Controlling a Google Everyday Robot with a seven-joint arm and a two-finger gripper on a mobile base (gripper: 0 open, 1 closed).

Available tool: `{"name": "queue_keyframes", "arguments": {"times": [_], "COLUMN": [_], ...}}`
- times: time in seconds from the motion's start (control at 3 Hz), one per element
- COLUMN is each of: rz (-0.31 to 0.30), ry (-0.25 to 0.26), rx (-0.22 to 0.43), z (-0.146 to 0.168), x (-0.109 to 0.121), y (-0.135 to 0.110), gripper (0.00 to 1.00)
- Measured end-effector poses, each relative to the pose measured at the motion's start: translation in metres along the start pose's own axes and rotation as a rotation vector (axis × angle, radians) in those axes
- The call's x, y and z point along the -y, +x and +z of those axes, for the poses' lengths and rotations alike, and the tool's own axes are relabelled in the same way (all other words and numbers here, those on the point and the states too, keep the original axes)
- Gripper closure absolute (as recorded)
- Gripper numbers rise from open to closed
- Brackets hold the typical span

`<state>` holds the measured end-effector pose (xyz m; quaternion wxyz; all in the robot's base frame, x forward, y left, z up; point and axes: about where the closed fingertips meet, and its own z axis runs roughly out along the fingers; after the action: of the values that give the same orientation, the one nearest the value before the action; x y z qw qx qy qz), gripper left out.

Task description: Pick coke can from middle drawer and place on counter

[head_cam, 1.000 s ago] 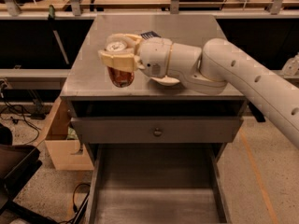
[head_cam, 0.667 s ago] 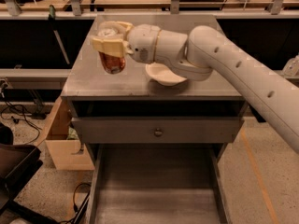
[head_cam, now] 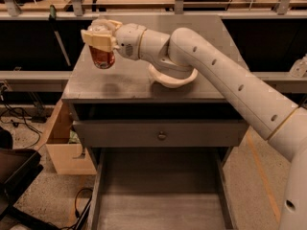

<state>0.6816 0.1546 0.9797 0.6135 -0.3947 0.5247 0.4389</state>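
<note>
1. Gripper (head_cam: 100, 43) first: we see it at the far left of the camera view, over the left part of the counter (head_cam: 218, 37), with its cream fingers (head_cam: 94, 38) clenched around the top of the coke can (head_cam: 101, 59).
2. We find the coke can hanging below those fingers, roughly upright, with its red-brown body showing and its lid visible between the fingers.
3. We judge that the can is off the counter: a soft shadow (head_cam: 112, 87) lies on the grey surface below it and a little to the right, apart from the can's base.
4. We follow the white arm (head_cam: 225, 78) from the lower right corner up and leftward across the counter to the wrist beside the can.
5. We see a white bowl (head_cam: 173, 79) on the counter, partly under the arm, to the right of the can and apart from it.
6. We note the middle drawer (head_cam: 160, 207) pulled out at the bottom of the view, its flat grey floor bare.
7. We see above it a closed drawer face (head_cam: 120, 134) with a small round knob (head_cam: 162, 135).
8. We spot a cardboard box (head_cam: 64, 150) on the floor to the left of the cabinet.
</note>
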Motion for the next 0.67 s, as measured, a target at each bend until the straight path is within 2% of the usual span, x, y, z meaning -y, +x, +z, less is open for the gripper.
{"name": "queue_keyframes", "arguments": {"times": [0.67], "rz": [0.002], "ry": [0.077], "rx": [-0.012], "z": [0.01], "x": [-0.015], "y": [0.016], "gripper": [1.0]}}
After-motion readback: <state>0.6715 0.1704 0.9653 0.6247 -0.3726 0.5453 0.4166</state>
